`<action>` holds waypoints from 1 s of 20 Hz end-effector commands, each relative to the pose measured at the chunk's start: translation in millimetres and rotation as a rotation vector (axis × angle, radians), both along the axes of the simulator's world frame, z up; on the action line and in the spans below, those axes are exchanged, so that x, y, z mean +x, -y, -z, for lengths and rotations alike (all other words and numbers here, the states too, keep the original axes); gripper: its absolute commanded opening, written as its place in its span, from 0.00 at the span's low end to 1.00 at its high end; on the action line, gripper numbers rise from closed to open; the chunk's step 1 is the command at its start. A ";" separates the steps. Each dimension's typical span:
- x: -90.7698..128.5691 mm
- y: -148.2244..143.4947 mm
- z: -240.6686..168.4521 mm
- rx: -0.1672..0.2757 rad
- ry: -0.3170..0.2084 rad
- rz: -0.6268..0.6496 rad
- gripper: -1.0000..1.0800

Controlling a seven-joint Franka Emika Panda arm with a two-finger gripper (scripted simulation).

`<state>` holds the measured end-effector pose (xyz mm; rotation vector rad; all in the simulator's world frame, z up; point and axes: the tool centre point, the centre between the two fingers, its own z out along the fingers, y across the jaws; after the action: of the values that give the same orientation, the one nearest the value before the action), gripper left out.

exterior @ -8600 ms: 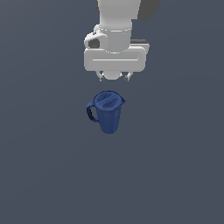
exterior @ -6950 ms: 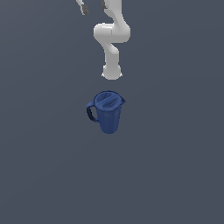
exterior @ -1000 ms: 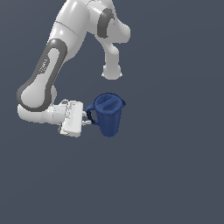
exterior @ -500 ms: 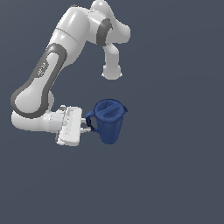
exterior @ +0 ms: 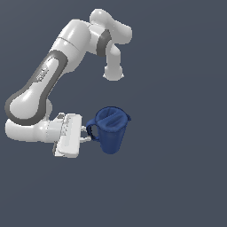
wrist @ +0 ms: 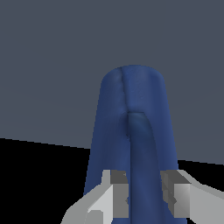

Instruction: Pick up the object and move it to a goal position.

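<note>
Where fingers (wrist: 119, 194) close | pitcher (exterior: 111, 131) handle (wrist: 141, 175) sits between

There is one pitcher (exterior: 111, 131), dark blue. It has one loop handle (exterior: 91, 130), at the 9 o'clock side of its body in the exterior view, one ridged lid (exterior: 111, 118) and one small spout (exterior: 128, 118) at about 3 o'clock. There is one robot arm (exterior: 48, 80), white, with one gripper (exterior: 86, 135). The gripper has two fingers (wrist: 116, 192), one on each side of the handle in the wrist view. There is one plain dark grey floor (exterior: 177, 177) under all of it.
</note>
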<state>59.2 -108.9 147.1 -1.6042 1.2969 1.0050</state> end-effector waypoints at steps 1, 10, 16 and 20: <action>8.5 0.0 -2.4 0.000 0.003 0.000 0.00; 28.7 -0.3 -4.4 0.000 0.003 0.000 0.00; 34.8 -0.5 -5.3 0.000 0.003 0.000 0.00; 36.6 -0.4 -5.4 0.000 0.003 0.000 0.00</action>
<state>94.6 -108.3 150.6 -1.6044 1.2971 1.0048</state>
